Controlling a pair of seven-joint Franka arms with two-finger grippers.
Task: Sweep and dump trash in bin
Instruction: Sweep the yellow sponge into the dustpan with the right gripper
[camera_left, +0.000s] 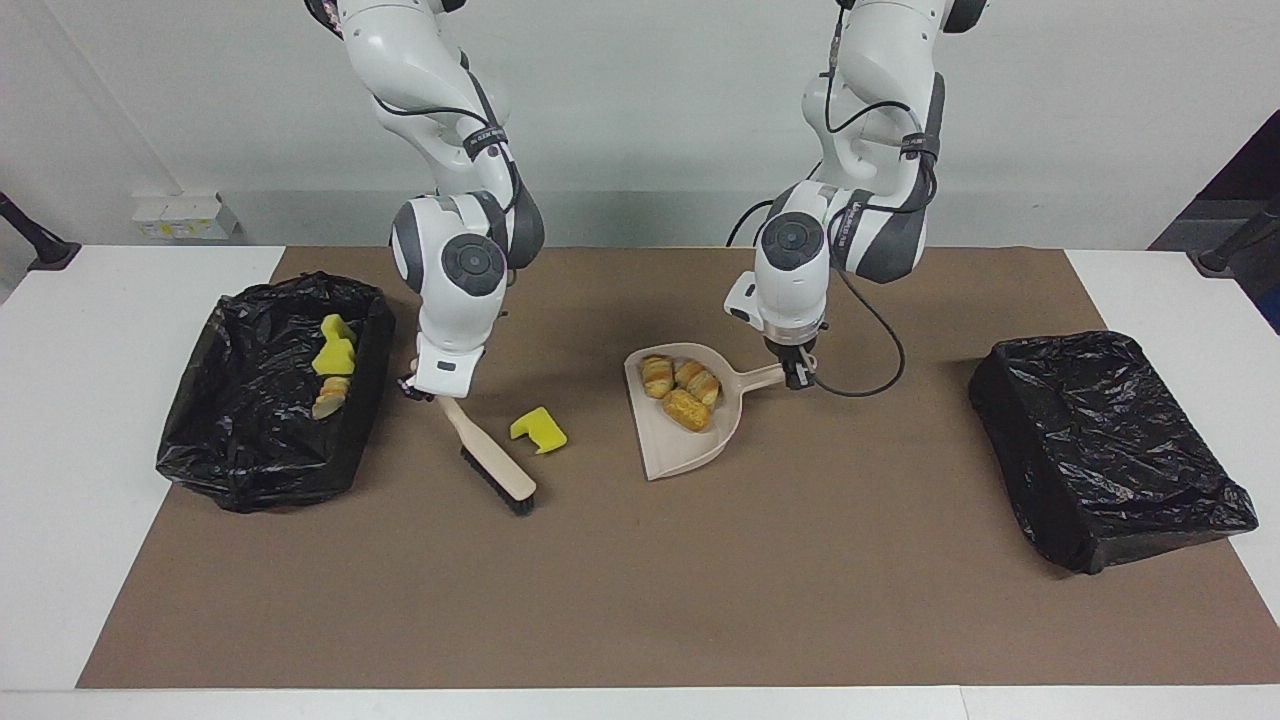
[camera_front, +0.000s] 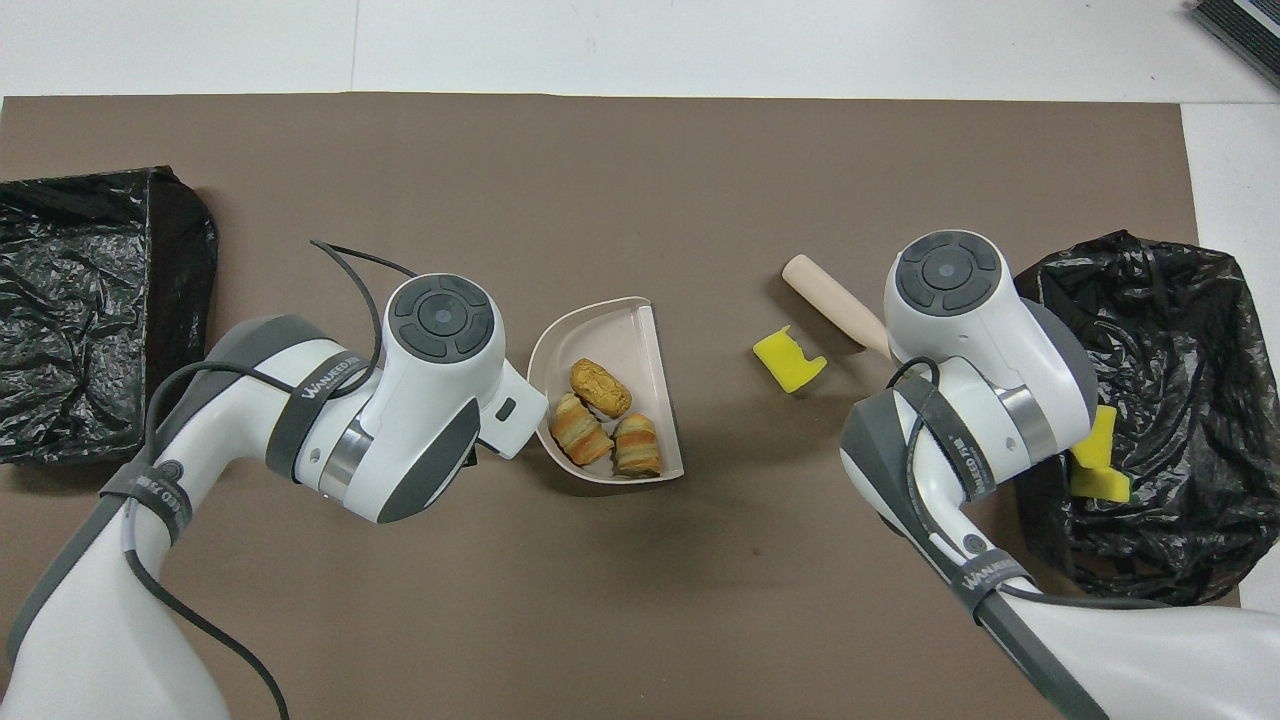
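Observation:
Three golden-brown bread pieces (camera_left: 684, 390) (camera_front: 603, 420) of the trash lie in the beige dustpan (camera_left: 690, 450) (camera_front: 600, 320). My left gripper (camera_left: 795, 375) is shut on the dustpan's handle. A yellow sponge chunk (camera_left: 538, 430) (camera_front: 788, 358) lies on the brown mat between the dustpan and the open bin (camera_left: 230, 470) (camera_front: 1190, 290). My right gripper (camera_left: 425, 392) is shut on the handle of the beige brush (camera_left: 490, 460) (camera_front: 835, 305). The black bristles hang low beside the sponge, toward the bin. Yellow sponge chunks (camera_left: 335, 350) and a pale scrap (camera_left: 330, 395) lie in that bin.
A second box wrapped in a black bag (camera_left: 1110, 445) (camera_front: 90, 310) stands at the left arm's end of the table. The brown mat (camera_left: 640, 600) covers most of the white table. A black cable (camera_left: 870, 340) loops from the left wrist.

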